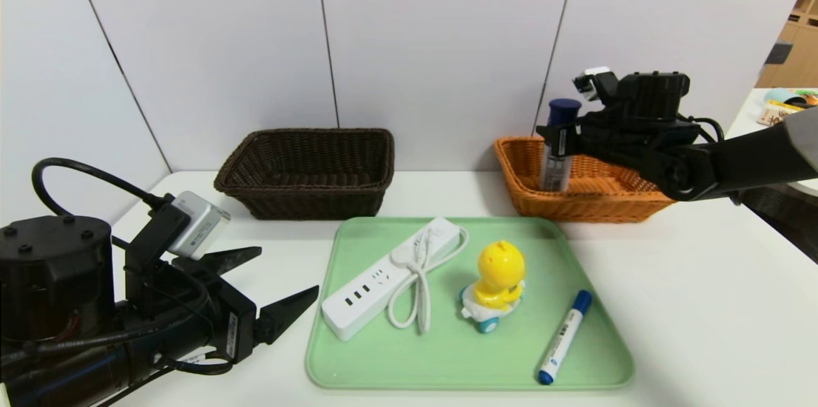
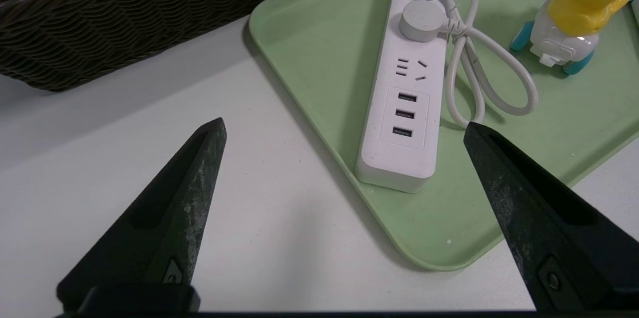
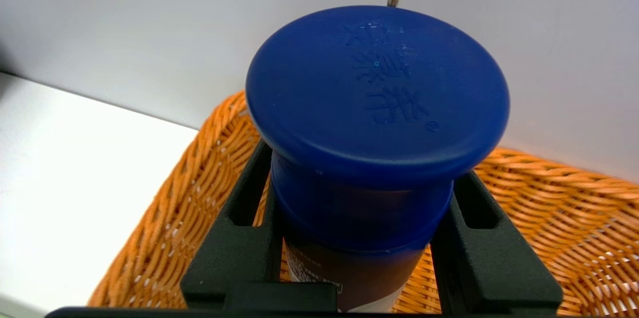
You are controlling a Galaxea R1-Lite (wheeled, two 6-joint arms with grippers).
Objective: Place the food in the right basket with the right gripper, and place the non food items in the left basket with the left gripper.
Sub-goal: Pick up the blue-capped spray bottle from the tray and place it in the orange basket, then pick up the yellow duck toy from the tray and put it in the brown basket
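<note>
Orange basket (image 1: 594, 193) holds the can (image 1: 557, 151), clamped by the right tool (image 1: 559, 137)

I see a tall slim can (image 1: 556, 161) with a dark blue cap, upright, its lower end inside the orange wicker basket (image 1: 594, 202) at the back right. My right gripper (image 1: 557, 138) clamps it just under the cap. The dark brown basket (image 1: 307, 199) sits back left. A white power strip (image 1: 383, 279), yellow duck toy (image 1: 495, 285) and blue-capped marker (image 1: 565, 337) lie apart nearer me. My left gripper (image 1: 271, 292) hovers spread wide beside the strip.
</note>
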